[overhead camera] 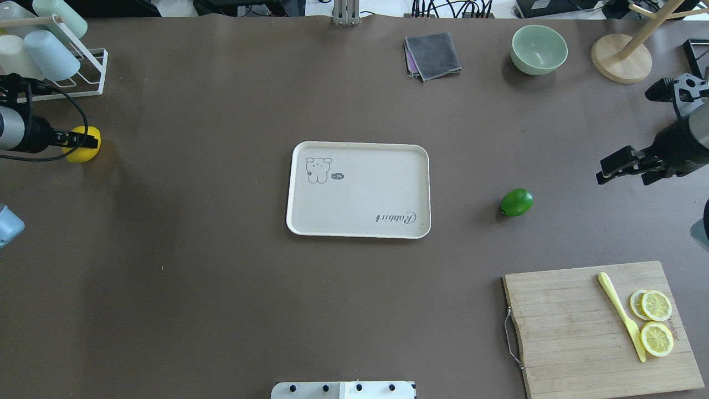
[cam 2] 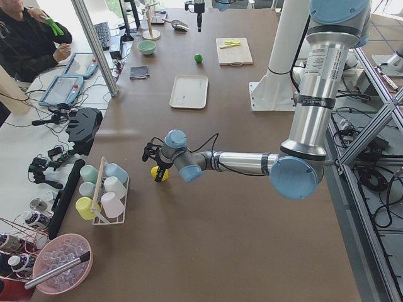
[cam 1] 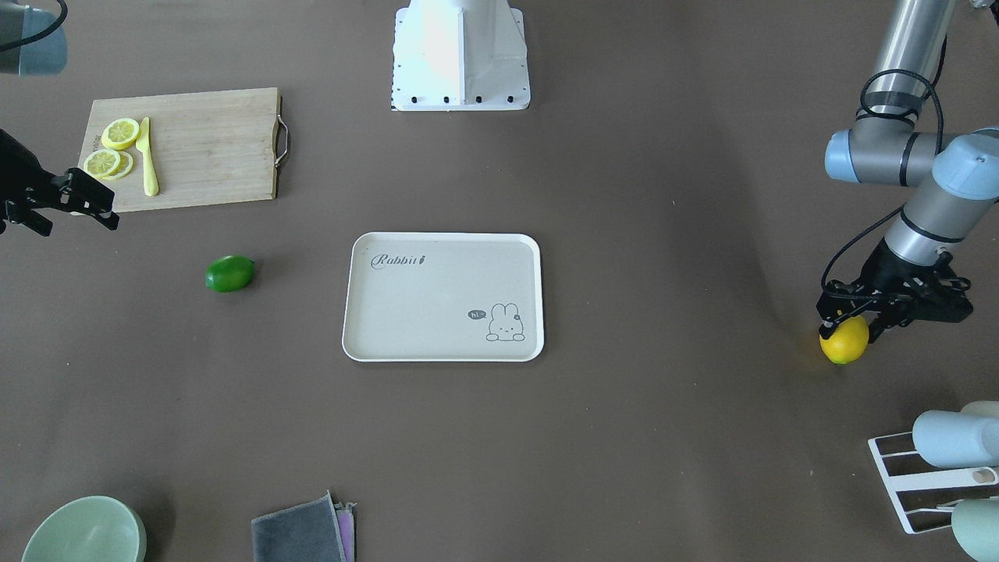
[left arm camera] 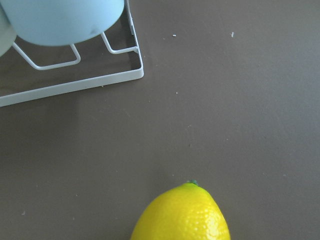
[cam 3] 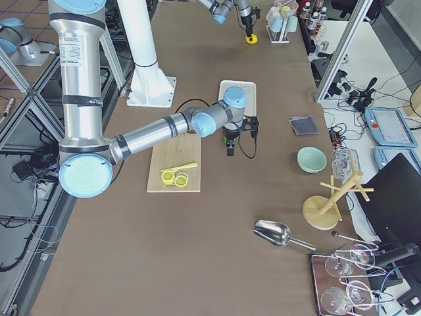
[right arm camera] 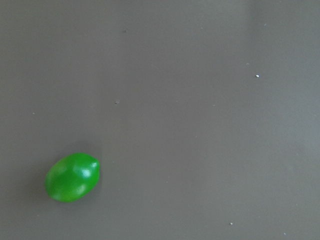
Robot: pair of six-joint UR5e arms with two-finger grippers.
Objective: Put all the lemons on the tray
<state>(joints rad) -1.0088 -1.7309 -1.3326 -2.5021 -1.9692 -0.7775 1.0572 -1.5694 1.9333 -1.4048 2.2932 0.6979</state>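
Tray [overhead camera: 360, 221] centre of counter [overhead camera: 221, 288]. Yellow lemon [cam 1: 844, 342] well off to its left, left gripper [cam 1: 851, 324] straddling it; clenched or not, can't tell. Green lemon [overhead camera: 516, 202] near tray's right, long axis trayward; right gripper [overhead camera: 612, 169] beyond, released, nearer arm.

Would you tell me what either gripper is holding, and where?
Right gripper: nothing. Left gripper straddles the yellow lemon's upper half; whether it grips cannot be told.

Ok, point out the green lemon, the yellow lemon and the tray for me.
green lemon [overhead camera: 516, 202], overhead view, middle of its skin.
yellow lemon [cam 1: 844, 343], front-facing view, its lower half.
tray [overhead camera: 360, 191], overhead view, bare middle of its floor.
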